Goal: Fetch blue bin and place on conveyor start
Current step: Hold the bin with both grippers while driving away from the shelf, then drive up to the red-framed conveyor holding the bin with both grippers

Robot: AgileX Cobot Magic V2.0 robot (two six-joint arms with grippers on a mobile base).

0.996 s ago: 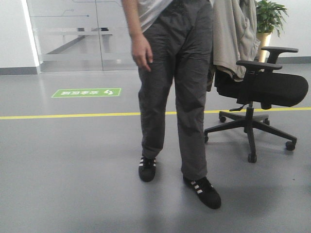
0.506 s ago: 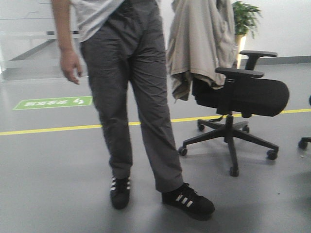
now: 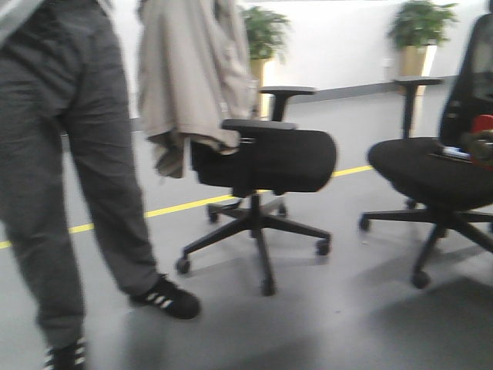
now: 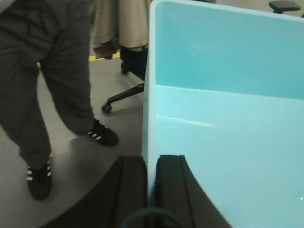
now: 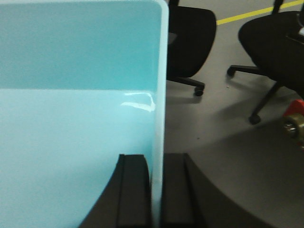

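A person [image 3: 69, 177] in dark grey trousers and striped black shoes stands close ahead on the grey floor [image 3: 323, 324]. Beside them are an office chair [image 3: 266, 166] draped with a beige jacket [image 3: 189, 77] and a second chair [image 3: 431, 173]. The blue bin [image 4: 223, 142] is carried between both arms. The left hand [image 4: 151, 164] is clamped over its left wall and the right hand [image 5: 156, 161] over its right wall, each with one finger inside and one outside. A yellow line [image 3: 185, 204] crosses the floor behind the chairs.

Office, swivel chairs [image 3: 262, 166], potted plants [image 3: 266, 31]
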